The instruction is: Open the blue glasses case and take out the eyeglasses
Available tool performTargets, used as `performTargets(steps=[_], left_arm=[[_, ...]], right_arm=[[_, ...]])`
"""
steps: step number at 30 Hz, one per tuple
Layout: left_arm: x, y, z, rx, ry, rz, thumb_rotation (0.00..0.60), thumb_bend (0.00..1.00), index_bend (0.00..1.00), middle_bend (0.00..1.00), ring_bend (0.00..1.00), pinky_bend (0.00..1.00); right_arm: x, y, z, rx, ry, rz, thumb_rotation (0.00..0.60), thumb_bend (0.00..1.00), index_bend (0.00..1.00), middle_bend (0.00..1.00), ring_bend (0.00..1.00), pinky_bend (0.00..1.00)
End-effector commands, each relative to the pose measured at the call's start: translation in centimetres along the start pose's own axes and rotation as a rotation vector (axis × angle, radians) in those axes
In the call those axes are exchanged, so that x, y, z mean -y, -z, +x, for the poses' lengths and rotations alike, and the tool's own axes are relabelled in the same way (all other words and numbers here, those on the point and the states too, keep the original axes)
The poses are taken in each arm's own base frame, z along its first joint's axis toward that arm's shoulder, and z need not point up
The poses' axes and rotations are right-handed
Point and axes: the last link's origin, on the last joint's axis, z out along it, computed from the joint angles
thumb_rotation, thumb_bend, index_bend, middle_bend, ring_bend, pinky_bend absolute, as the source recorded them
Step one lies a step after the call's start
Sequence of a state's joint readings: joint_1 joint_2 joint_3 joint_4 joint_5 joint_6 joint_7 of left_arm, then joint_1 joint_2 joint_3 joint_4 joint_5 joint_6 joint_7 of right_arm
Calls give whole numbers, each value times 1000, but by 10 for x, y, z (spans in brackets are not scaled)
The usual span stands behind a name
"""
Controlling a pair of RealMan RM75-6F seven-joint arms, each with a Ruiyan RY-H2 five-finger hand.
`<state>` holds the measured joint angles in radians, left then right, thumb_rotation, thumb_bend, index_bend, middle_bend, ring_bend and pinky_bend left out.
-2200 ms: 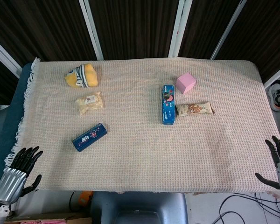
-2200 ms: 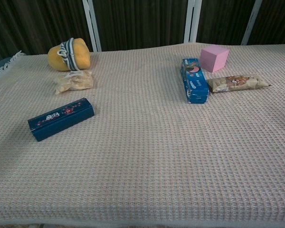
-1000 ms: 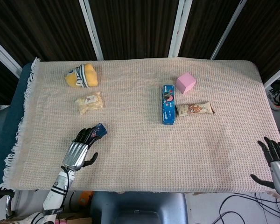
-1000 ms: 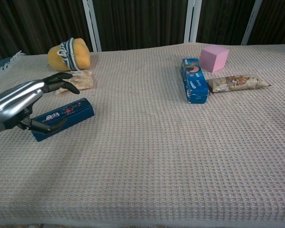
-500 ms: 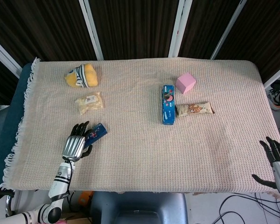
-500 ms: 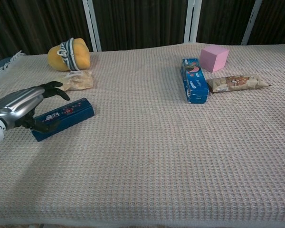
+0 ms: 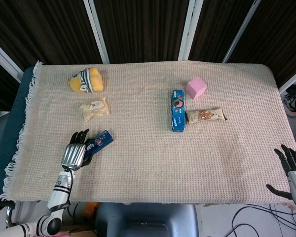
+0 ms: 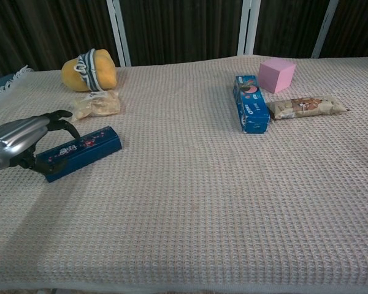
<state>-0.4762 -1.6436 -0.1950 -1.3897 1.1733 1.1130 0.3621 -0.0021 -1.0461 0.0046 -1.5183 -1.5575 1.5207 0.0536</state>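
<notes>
The glasses case (image 8: 80,152), a long dark blue box printed with small red and white patterns, is seen closed and lying slantwise on the near left of the woven tablecloth (image 8: 202,202). Its left end is covered by the spread fingers (image 8: 60,116) of the left hand (image 8: 21,143); whether a grip is made cannot be told. The right hand (image 7: 295,174) is held with fingers apart over the table's near right corner.
</notes>
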Motion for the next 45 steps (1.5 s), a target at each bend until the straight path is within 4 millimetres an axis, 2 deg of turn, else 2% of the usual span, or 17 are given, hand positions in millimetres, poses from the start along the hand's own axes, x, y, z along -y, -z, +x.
performTargets(steps=[1, 40, 45], left_arm=[[1, 0, 0, 6, -4, 1, 600, 374, 291, 13, 0, 0], [11, 0, 11, 120, -58, 59, 600, 377, 280, 31, 0, 21], [13, -1, 12, 126, -56, 69, 600, 377, 309, 42, 0, 24]], right_arm=[[0, 0, 0, 1, 0, 2, 600, 221, 0, 0, 0, 0], [1, 0, 0, 2, 1, 1, 600, 222, 0, 0, 0, 0], [1, 0, -1, 3, 1, 1, 600, 222, 0, 0, 0, 0]])
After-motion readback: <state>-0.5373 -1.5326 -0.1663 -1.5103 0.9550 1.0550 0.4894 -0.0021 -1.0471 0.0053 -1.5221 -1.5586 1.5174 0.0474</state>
